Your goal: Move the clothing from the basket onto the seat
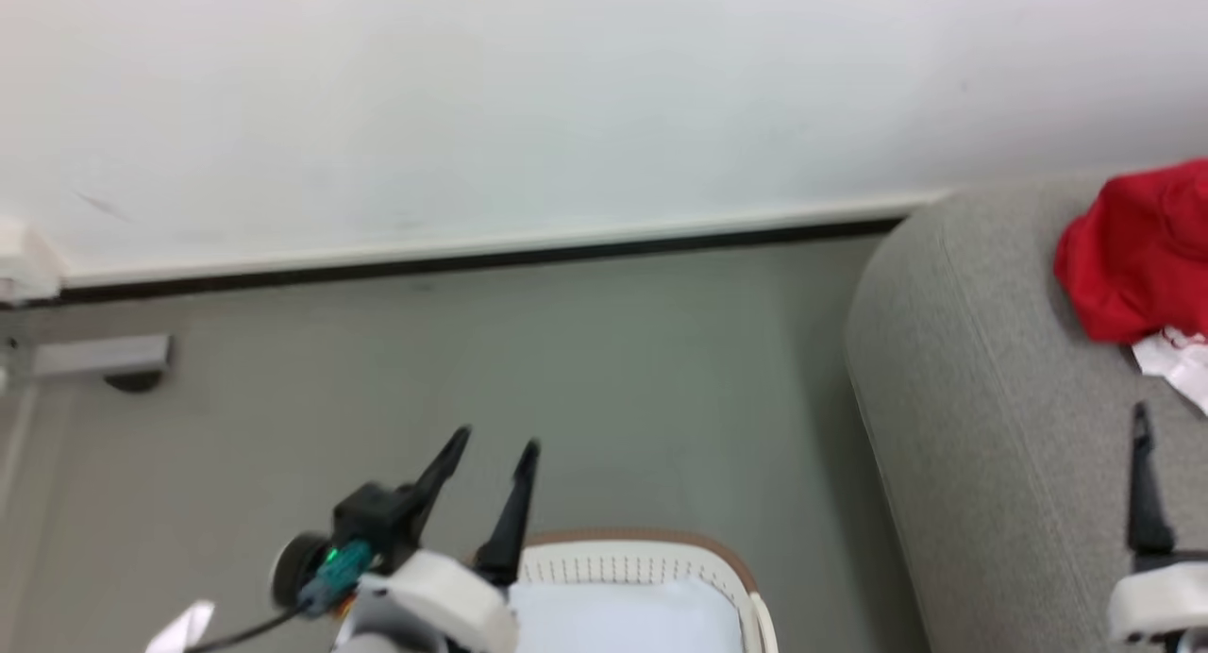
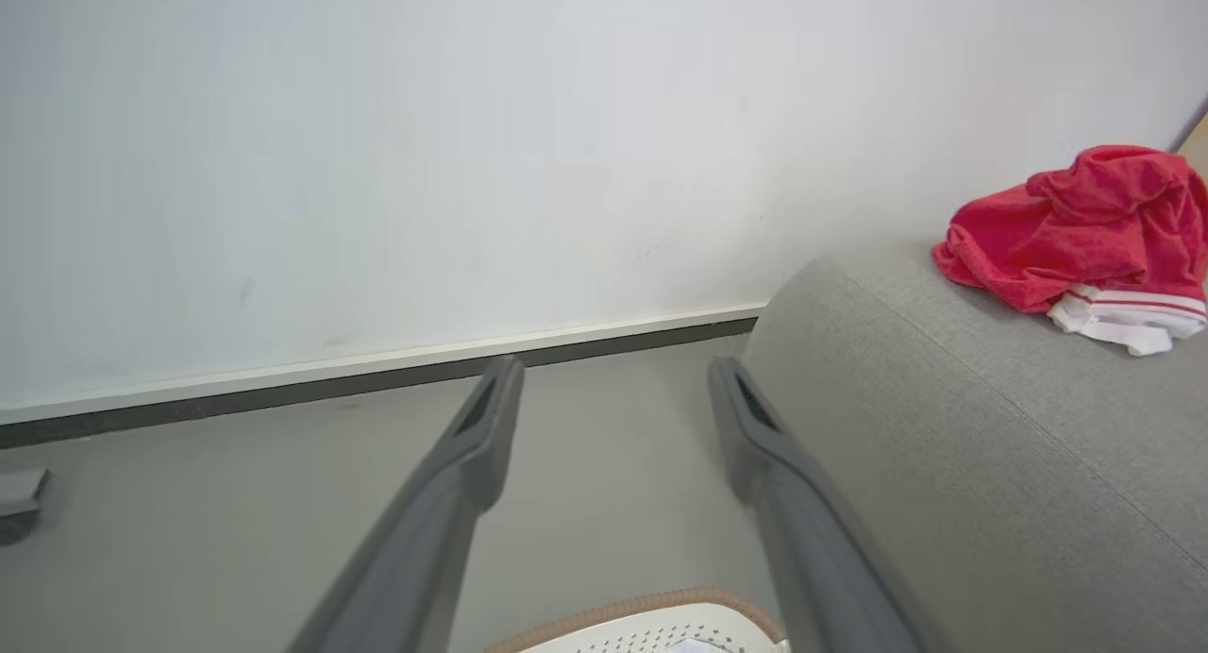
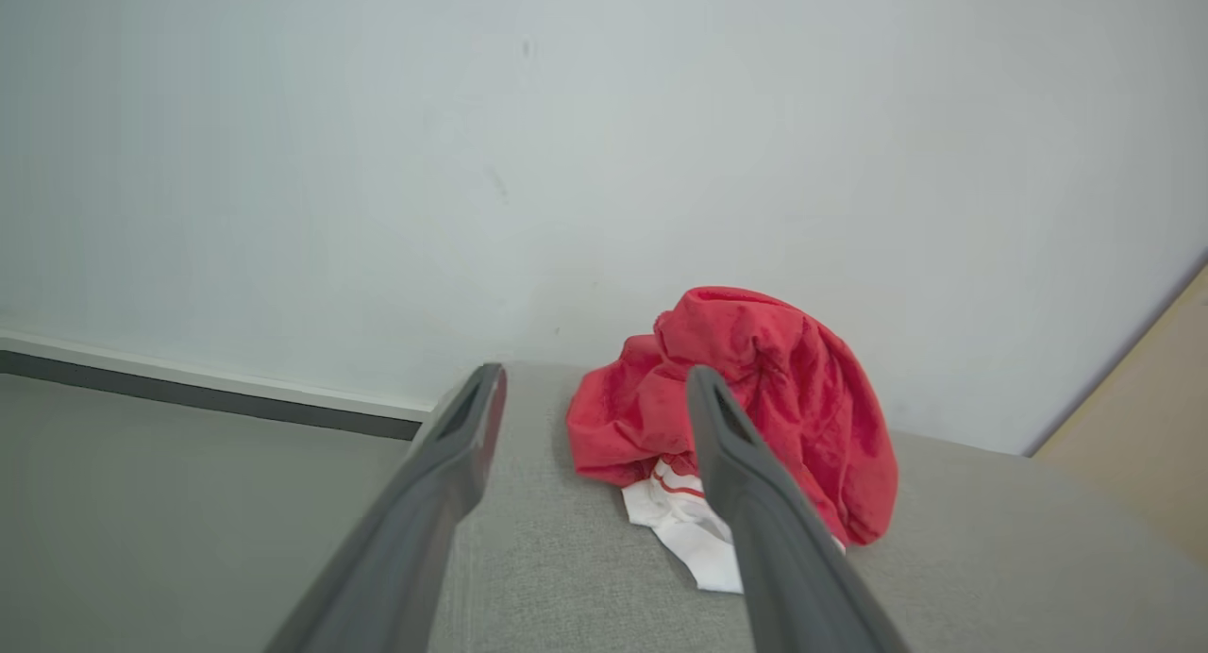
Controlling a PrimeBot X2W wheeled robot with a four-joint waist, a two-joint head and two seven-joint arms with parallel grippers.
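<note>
Head view, read from left to right, has the left gripper (image 1: pixel 495 443) low over the grey floor (image 1: pixel 613 370) with its two dark fingers parted and nothing between them. Its fingertips point away from the basket (image 1: pixel 661 537), whose tan rim sits just beside and below the wrist. A pale white cloth (image 1: pixel 623 620) lies inside that basket, and no red shows in the part of it in view. Further right comes the rounded padded edge of the seat (image 1: pixel 991 426), and on its top, near the wall, lies the clothing (image 1: pixel 1142 257). It is a crumpled red heap with its white striped trim turned toward the robot. One dark finger (image 1: pixel 1142 483) rises just short of that trim without touching it. In the right wrist view the right gripper (image 3: pixel 595 381) holds nothing, its jaws spread wide. The heap sits straight ahead and a little toward the right-hand finger, resting wholly on the cushion. The bundle is too bunched to give a clear long axis, though from the left wrist view it looks broader than tall. The right arm is much the nearer; the left is well apart across the seat's edge. By my reading the garment is delivered, and the right arm need only draw back clear of the trim.
</note>
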